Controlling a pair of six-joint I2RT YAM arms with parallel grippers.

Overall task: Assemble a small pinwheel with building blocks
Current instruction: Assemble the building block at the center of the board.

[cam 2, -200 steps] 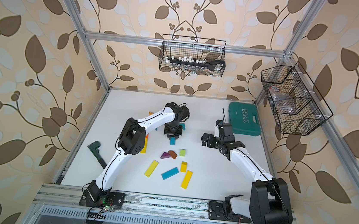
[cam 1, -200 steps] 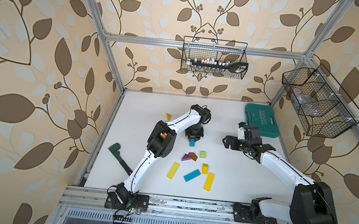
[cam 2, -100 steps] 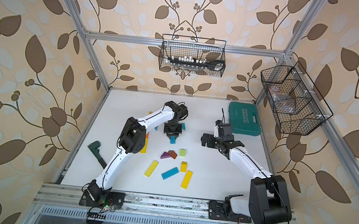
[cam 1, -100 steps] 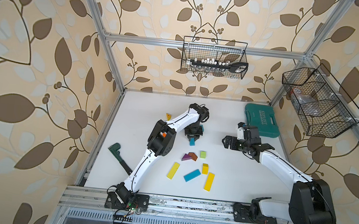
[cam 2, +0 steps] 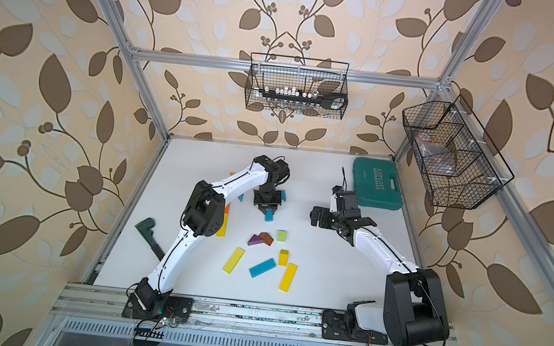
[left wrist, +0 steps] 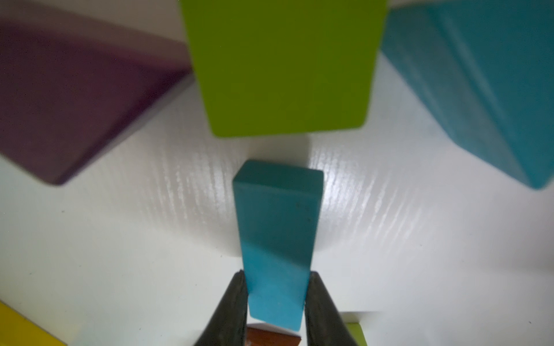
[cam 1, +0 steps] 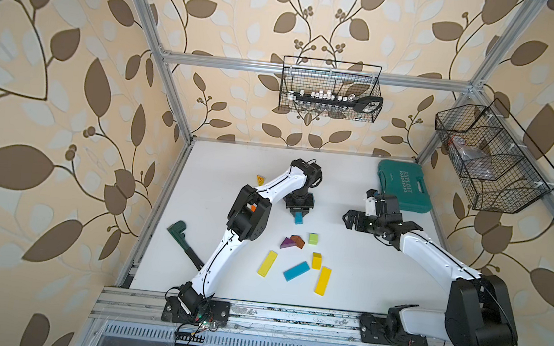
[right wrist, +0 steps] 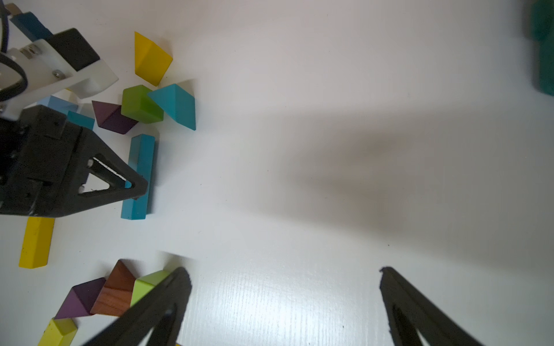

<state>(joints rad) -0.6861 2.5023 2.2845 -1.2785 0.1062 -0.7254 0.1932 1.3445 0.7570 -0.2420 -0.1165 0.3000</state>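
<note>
Left claw [left wrist: 275, 289] clamped on end of blue flat painted bar [left wrist: 277, 221], low over white table [left wrist: 120, 239], pointing at green cube [left wrist: 281, 66]. Right claw [right wrist: 284, 272] spread wide, empty. Risk: end grip lets bar pivot and knock green cube or purple wedge [left wrist: 75, 99].

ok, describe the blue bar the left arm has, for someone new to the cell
From the teal tool case at the far right corner of the table, look across to the left gripper mid-table. It's the blue bar clamped by one end there; the other blue bar lies loose between two yellow bars.
</note>
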